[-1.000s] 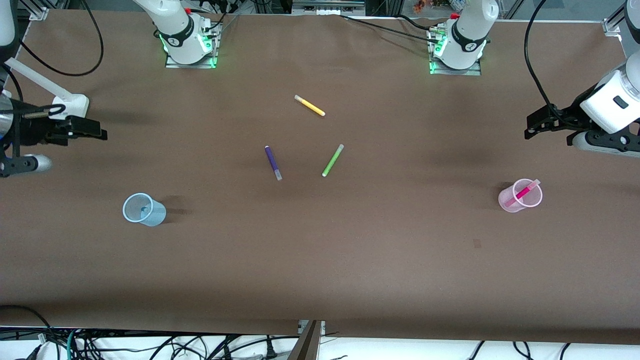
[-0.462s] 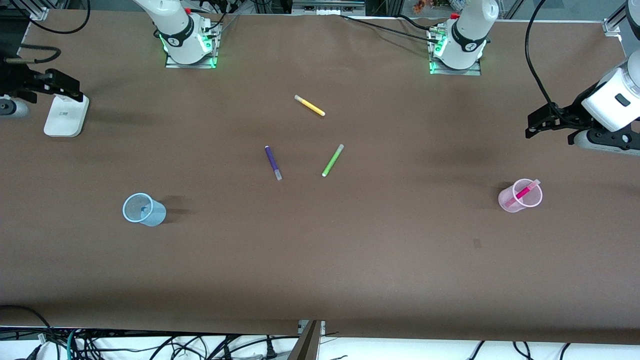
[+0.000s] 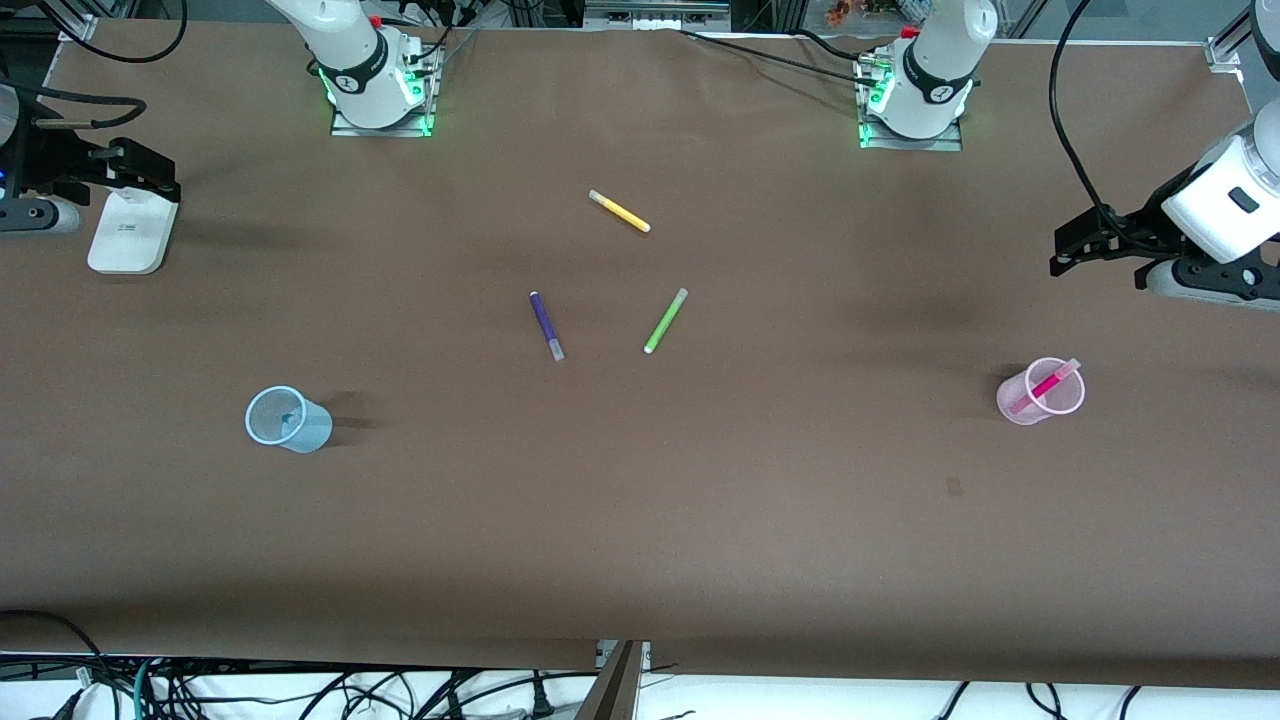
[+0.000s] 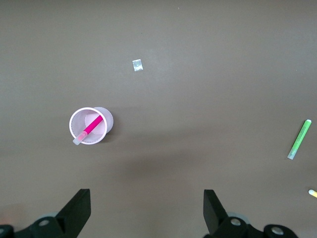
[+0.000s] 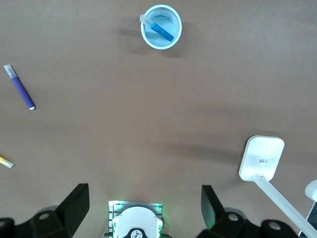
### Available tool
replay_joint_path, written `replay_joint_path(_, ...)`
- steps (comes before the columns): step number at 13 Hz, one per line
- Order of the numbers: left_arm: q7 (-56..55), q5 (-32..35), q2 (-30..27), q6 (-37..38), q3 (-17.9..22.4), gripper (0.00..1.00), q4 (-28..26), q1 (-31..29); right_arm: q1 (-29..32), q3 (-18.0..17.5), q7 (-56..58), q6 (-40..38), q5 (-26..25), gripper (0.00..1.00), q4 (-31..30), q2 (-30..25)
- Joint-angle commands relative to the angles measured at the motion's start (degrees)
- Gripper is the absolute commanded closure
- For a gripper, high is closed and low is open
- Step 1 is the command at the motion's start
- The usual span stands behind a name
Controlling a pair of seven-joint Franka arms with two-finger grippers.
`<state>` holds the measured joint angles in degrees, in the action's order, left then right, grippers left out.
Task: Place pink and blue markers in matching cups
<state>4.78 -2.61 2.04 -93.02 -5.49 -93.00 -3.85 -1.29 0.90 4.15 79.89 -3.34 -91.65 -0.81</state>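
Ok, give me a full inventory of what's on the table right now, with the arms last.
Pale pink translucent plastic cup: one, toward the left arm's end of the table.
Magenta felt-tip marker: one, leaning inside the pink cup.
Pale blue translucent plastic cup: one, toward the right arm's end.
Blue felt-tip marker: one, inside the blue cup.
Purple pen: one, lying mid-table.
Lime green pen: one, lying beside the purple pen.
Yellow pen: one, lying farther from the front camera than the other two.
White flat rounded device: one, at the right arm's end.
Brown table cover: one.
Left gripper: open, empty, in the air at the left arm's end.
Right gripper: open, empty, over the white device.
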Motion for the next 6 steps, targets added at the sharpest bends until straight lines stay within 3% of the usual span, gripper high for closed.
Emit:
replay_joint_path(1,0.6,-0.6,-1.1,0.8,-0.2,0.00,-0.5,-0.3,0.0,-0.3,-2.6,0.5,-0.2,0.00,-0.5,-0.7)
replay_joint_path(6,0.7,-0.6,-1.1,0.9,-0.2,0.00,-0.6,-0.3,0.0,-0.2,-3.0,0.3,-0.2,0.00,1.6,1.0)
